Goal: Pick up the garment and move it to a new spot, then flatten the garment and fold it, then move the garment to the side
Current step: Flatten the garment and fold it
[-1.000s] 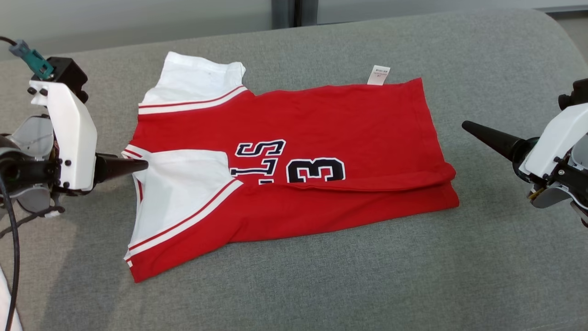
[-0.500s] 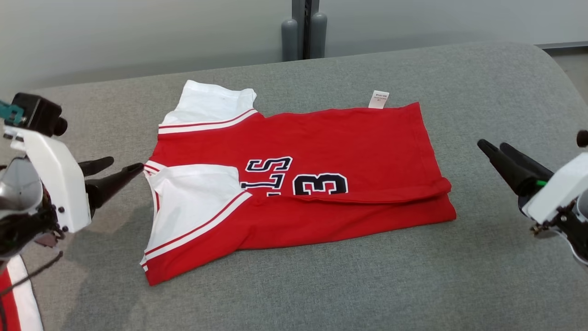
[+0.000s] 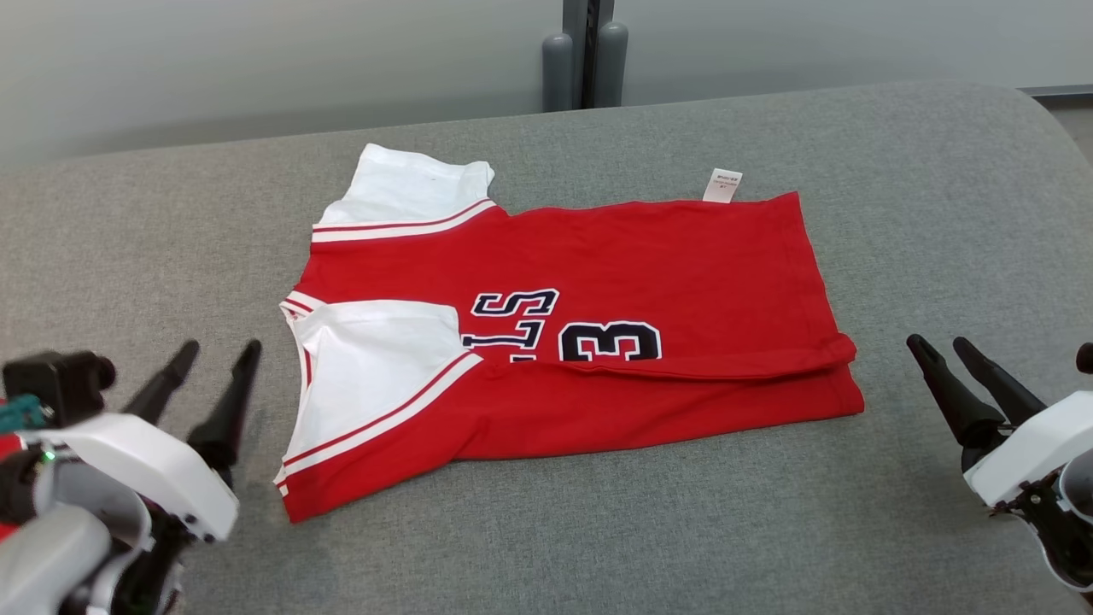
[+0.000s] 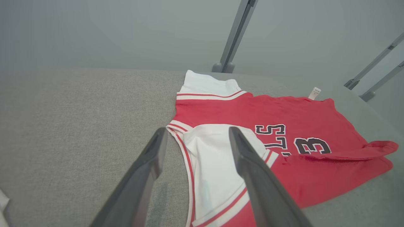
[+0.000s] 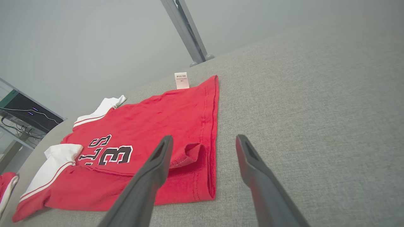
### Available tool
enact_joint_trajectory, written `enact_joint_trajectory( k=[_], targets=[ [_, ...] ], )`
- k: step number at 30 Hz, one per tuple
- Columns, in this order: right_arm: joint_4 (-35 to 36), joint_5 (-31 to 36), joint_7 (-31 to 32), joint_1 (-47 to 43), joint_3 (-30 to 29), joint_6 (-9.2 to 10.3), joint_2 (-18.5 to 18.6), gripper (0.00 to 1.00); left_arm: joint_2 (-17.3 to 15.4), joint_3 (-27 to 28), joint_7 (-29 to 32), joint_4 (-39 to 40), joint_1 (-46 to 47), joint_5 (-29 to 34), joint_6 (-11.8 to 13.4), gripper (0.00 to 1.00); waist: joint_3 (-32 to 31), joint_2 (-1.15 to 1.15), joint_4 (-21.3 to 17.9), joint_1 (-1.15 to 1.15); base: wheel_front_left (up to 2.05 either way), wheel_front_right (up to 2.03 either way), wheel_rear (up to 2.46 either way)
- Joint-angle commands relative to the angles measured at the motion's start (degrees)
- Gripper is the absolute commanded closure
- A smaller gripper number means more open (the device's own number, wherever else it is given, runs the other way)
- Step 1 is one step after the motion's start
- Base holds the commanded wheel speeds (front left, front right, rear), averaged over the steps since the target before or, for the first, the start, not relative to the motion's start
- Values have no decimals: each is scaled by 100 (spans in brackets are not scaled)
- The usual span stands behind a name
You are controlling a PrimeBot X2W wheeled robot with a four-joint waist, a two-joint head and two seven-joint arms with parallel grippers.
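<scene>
The red shirt (image 3: 598, 342) lies long from 9 to 3 o'clock between the left gripper (image 3: 221, 347) and right gripper (image 3: 937, 342), both open and empty.

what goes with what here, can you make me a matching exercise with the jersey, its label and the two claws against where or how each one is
Things:
1. red jersey
2. white care label
3. left claw
4. right claw

Places or states:
A. open, off the jersey's hem end, not touching it
B. folded, lying on the grey cushion
C. open, near the white sleeve, not touching it
D. sticking out past the jersey's far edge

Pairs: 1-B, 2-D, 3-C, 4-A
</scene>
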State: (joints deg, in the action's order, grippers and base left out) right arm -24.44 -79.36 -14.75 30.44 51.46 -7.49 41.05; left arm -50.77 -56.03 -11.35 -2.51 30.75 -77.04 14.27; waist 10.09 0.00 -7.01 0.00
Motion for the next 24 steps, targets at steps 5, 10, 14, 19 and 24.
enact_joint_trajectory(
  k=[5,10,14,19,24],
  targets=[
    [-173,424,-45,-492,-551,-2,-423,0,341,265,-350,142,-652,173,481,0,33,0,47,0,0,0,0],
    [-370,554,29,-712,-590,-2,-733,0,676,386,-387,33,-946,521,722,0,69,0,88,0,0,0,0],
    [-595,564,274,-651,-534,-2,-924,0,921,378,-393,-180,-1080,678,802,0,99,0,106,0,0,0,0],
    [-813,520,481,-525,-543,-2,-1069,0,1123,280,-316,-457,-1125,699,748,0,119,0,131,0,0,0,0],
    [-980,500,646,-425,-553,-2,-1133,0,1360,181,-124,-814,-997,590,617,0,139,0,171,0,0,0,0]
  ],
)
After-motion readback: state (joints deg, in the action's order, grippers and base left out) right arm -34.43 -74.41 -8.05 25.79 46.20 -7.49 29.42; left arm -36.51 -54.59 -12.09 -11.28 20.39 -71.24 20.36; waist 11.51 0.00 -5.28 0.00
